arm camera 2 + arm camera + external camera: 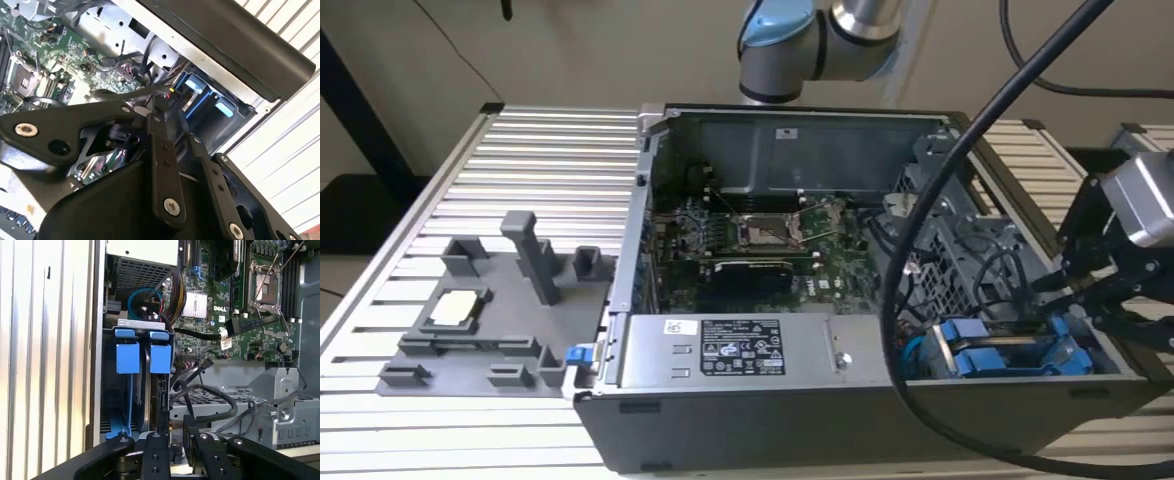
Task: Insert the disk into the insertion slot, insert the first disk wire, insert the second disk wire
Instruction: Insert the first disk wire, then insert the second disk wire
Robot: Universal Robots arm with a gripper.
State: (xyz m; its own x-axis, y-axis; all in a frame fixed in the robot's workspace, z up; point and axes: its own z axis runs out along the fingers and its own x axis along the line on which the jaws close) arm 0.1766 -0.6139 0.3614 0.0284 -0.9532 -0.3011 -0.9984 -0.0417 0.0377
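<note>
- Hovering by the disk (139, 358), the hand (174, 440); its grip I cannot tell.
- Black wires (210, 395) crowd one side, the case wall (98, 340) the other.

Blue-framed disk (128, 358), green motherboard (200, 337), silver ribbed table (547, 140), black end effector (173, 442)

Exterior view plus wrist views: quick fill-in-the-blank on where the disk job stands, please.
1. The blue-framed disk sits inside the open black computer case, at the exterior view's ____ end.
2. The grey plastic fixture tray lies on the ribbed metal table on the exterior view's ____ side of that case.
3. The square silver processor socket is mounted on a ____ circuit board.
Missing words: right; left; green.
</note>
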